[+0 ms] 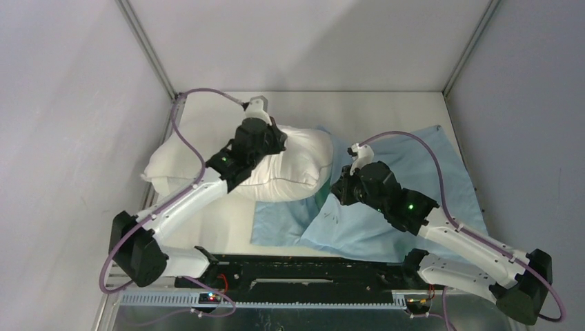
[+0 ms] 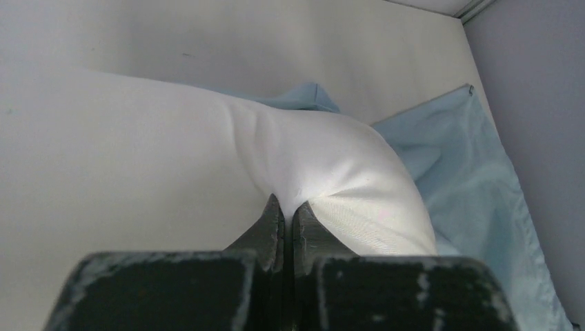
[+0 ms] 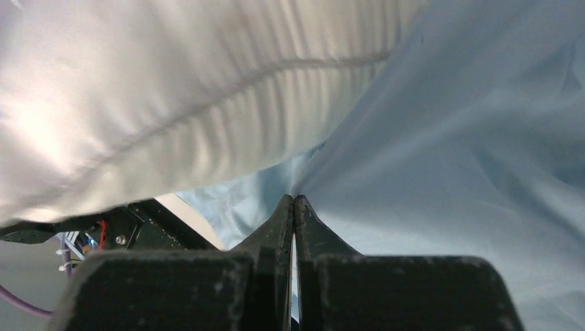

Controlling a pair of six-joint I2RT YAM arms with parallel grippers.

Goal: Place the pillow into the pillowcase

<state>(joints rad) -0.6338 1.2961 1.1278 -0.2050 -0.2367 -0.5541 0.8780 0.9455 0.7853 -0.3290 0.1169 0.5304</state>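
In the right wrist view the pillow (image 3: 172,89) ran off top and left, the pillowcase (image 3: 448,138) off the right edge.

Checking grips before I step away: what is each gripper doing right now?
Left gripper: closed, pinching a fold of the pillow.
Right gripper: closed, pinching the pillowcase.

bare table (image 1: 386,110) behind pillow (image 1: 303,162), pillowcase (image 1: 459,172) spread right, walls (image 1: 69,103) close on three sides
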